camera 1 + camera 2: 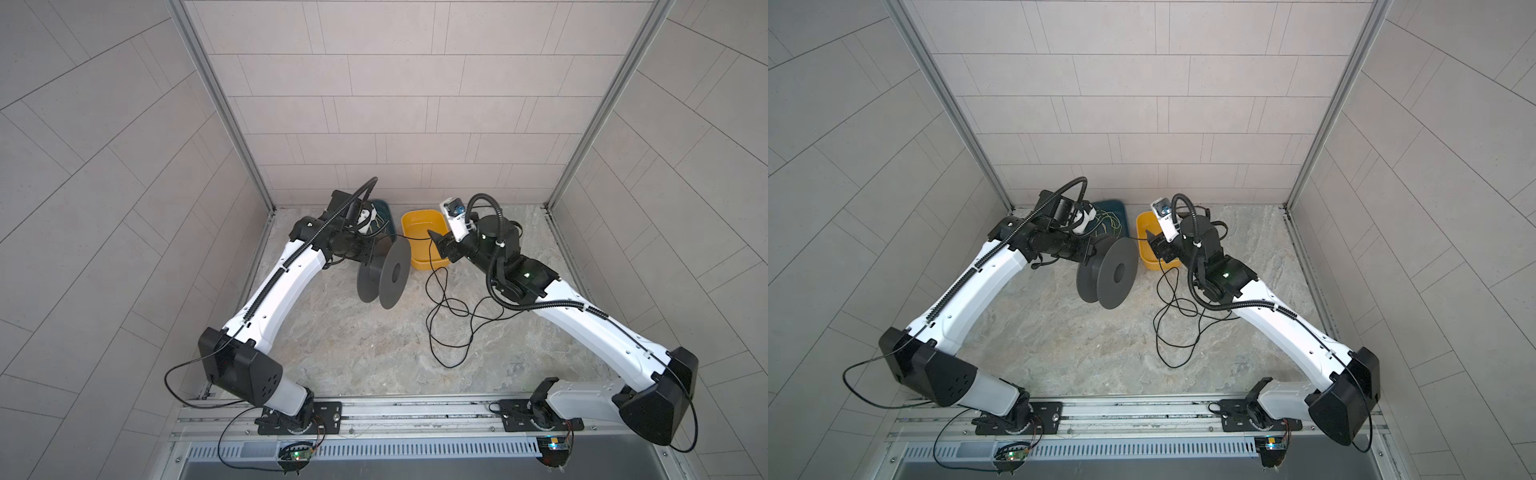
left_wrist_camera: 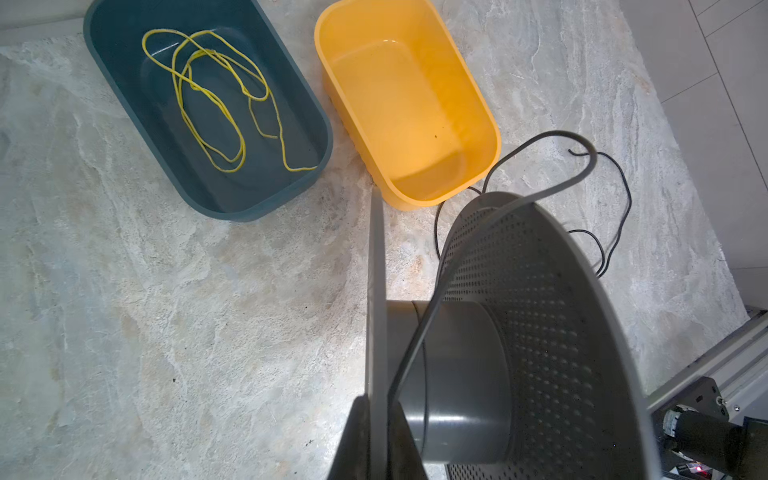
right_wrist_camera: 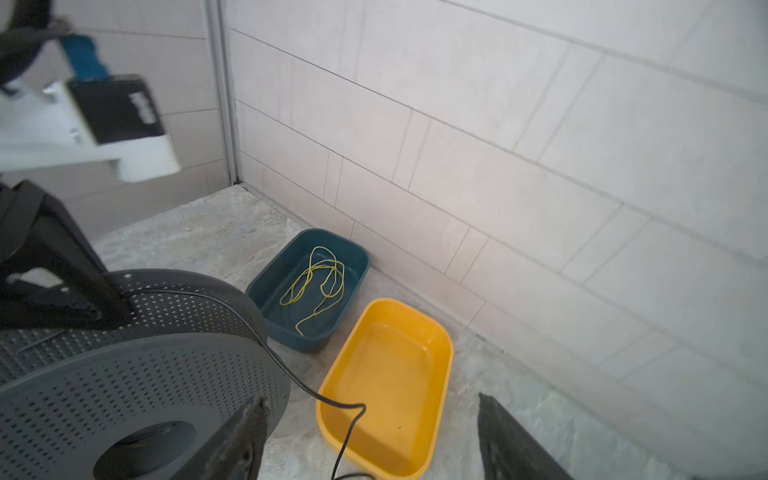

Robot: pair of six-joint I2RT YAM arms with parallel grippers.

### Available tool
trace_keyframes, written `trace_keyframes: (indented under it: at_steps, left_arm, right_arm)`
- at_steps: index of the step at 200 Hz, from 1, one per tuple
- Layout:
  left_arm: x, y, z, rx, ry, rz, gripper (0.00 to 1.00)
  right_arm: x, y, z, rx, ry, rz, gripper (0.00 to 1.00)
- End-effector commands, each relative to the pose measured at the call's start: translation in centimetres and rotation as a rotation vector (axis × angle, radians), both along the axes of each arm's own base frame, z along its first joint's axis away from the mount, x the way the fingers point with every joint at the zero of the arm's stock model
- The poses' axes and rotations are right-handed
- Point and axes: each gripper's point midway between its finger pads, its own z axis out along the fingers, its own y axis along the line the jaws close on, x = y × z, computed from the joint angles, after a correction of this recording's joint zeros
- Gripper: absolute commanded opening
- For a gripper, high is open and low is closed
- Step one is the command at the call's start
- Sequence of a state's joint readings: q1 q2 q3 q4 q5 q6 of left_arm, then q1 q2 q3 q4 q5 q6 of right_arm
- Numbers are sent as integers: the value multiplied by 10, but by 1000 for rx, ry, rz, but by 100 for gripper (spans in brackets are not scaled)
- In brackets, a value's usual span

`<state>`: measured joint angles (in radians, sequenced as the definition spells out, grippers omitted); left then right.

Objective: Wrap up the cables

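- In both top views the left arm covers its own fingers and part of the teal bin (image 1: pixel 384 208). The right wrist hides the yellow bin's (image 1: pixel 417 218) side toward the desk's right edge.
- In its wrist view we see the left gripper (image 2: pixel 377 405) with its fingers pressed together on the thin flange of the grey spool (image 2: pixel 540 332). The fingers' bases are cut off by the frame.
- We cannot tell whether the spool (image 1: pixel 395 270), standing on edge, touches the desk (image 1: pixel 353 353).
- The right gripper (image 3: pixel 372 399) has its fingers wide apart, gripping nothing, and only their tips enter the frame.
- The black cable (image 2: pixel 555 134) crosses the spool's hub, climbs over the flange rim and runs between the right fingers without touching them. Then it drops into loose loops on the desk before the yellow bin, toward the right edge.
- The flanges hide how much cable sits on the hub.
- A yellow-green cord (image 2: pixel 228 170) lies tangled in the teal bin. The yellow bin just beside it looks bare.
- The desk is marbled grey-beige stone. Both bins sit at its rear edge, and a metal rail runs along the front.
- Pale tiled walls close three sides, with aluminium posts at the rear corners.
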<state>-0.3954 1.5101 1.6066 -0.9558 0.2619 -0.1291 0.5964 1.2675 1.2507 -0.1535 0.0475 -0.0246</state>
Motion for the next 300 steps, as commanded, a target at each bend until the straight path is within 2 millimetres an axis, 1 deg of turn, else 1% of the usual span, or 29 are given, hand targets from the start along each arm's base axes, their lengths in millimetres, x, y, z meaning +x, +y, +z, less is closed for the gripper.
trace_keyframes:
  at_steps: [1, 22, 36, 48, 67, 83, 110, 118, 129, 141, 160, 179, 193, 207, 215, 261, 288, 300]
  left_arm:
    - [-3, 2, 31, -18, -77, -5, 0]
    - [-5, 6, 41, -21, -103, 15, 0]
    - [-7, 8, 49, -26, -120, 24, 0]
    - [-9, 10, 56, -32, -132, 31, 0]
    - [-11, 11, 68, -54, -151, 44, 0]
    - [-14, 9, 79, -92, -165, 40, 0]
    - [-18, 6, 93, -154, -157, 34, 0]
    - [-19, 5, 96, -169, -153, 32, 0]
    - [-21, 5, 99, -183, -149, 25, 0]
    - [-23, 6, 101, -186, -147, 25, 0]
    - [-26, 8, 105, -189, -148, 19, 0]
    - [-29, 10, 107, -189, -148, 17, 0]
    - [-31, 11, 110, -191, -153, 14, 0]
    - [-33, 10, 112, -199, -152, 12, 0]
    - [-35, 10, 114, -204, -154, 9, 0]
    - [-39, 11, 122, -232, -162, 7, 0]
    - [-41, 10, 128, -245, -167, 6, 0]
    - [-43, 11, 131, -250, -171, 4, 0]
  right_arm:
    - [-13, -20, -22, 178, 252, -59, 83]
    - [-18, -32, -41, 209, 360, -78, 91]
    - [-25, -34, -57, 187, 396, -56, 95]
    - [-27, -42, -72, 153, 422, -78, 99]
    - [-28, -53, -95, 119, 433, -129, 100]
    - [-28, -57, -104, 121, 419, -150, 99]
    - [-31, -51, -123, 127, 400, -96, 99]
    - [-28, -51, -130, 124, 392, -95, 96]
    - [-26, -46, -137, 127, 379, -70, 93]
    - [-24, -36, -138, 168, 343, -18, 87]
    - [-22, -18, -139, 220, 300, 74, 81]
    - [-19, -2, -135, 218, 269, 167, 79]
    - [-14, 5, -136, 220, 243, 200, 80]
    - [-11, 13, -141, 212, 237, 235, 85]
    - [-8, 17, -141, 207, 230, 255, 87]
    - [14, 39, -144, 234, 201, 319, 86]
    - [25, 55, -157, 205, 255, 377, 84]
    - [29, 58, -164, 207, 270, 381, 83]
